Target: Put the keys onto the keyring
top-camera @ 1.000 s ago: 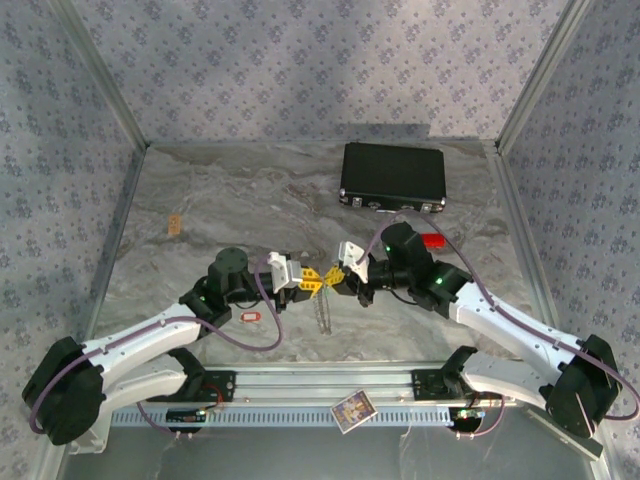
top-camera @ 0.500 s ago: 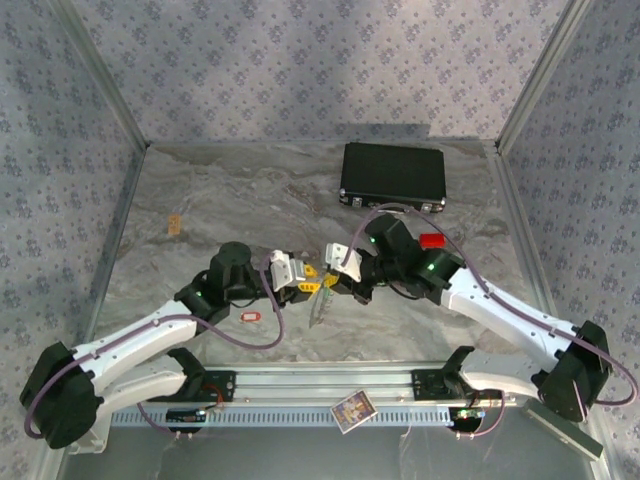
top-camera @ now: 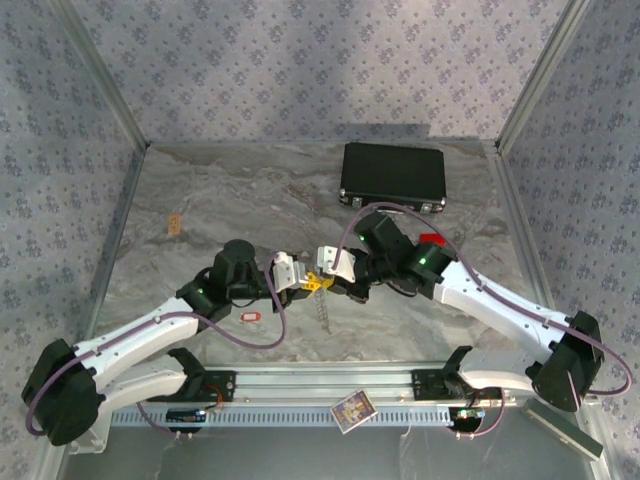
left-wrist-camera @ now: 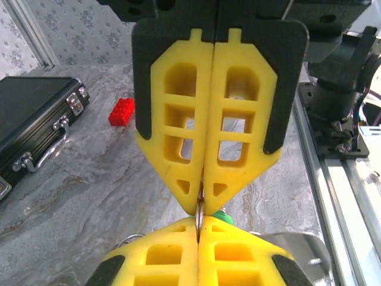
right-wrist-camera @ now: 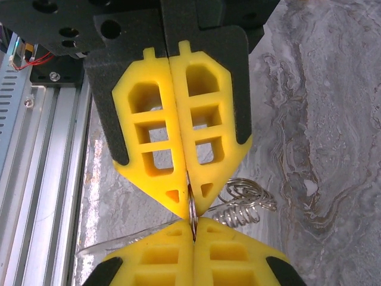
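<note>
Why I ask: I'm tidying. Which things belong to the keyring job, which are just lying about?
Job: keyring, red key, green key, left gripper, right gripper.
Lying about: black case, red brick, card, tan scrap.

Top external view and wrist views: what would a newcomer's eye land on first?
The left gripper and right gripper, yellow-fingered, meet tip to tip at mid-table, both shut on the silvery wire keyring, whose loops poke out beside the tips. A red-tagged key lies by the left arm; a black case sits at the far edge.
</note>
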Motion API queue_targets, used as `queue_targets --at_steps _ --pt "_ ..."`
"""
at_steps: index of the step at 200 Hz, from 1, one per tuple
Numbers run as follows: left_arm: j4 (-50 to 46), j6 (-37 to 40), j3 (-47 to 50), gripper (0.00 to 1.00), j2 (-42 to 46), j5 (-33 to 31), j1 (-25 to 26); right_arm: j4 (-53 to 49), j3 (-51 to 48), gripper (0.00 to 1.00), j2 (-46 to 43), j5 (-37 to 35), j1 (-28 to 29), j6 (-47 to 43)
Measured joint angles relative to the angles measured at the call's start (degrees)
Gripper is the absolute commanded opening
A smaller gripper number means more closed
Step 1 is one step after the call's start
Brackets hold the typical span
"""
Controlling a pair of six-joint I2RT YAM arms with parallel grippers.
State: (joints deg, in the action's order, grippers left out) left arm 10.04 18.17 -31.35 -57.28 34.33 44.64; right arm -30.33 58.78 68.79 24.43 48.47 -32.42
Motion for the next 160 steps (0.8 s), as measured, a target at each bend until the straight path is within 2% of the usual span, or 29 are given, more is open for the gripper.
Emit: queue_targets --at_steps 11,28,68,160 --pt "0.04 0.0 0.0 0.0 0.0 0.15 0.0 0.04 0.0 0.2 -0.02 -0.02 -0.02 0.17" --pt "0.02 -0.07 0.0 0.0 0.0 0.13 0.0 0.68 -0.46 0.27 -0.79 0.07 -0.37 0.35" --pt "2.47 -0.94 1.01 0.0 0.28 0.15 0.0 2.89 -5.42 0.28 -5.55 0.17 -1.84 2.58" --pt "4.15 -1.75 2.75 0.0 0.66 0.96 0.0 5.88 -7.26 0.28 -5.22 0.2 -1.84 4.57"
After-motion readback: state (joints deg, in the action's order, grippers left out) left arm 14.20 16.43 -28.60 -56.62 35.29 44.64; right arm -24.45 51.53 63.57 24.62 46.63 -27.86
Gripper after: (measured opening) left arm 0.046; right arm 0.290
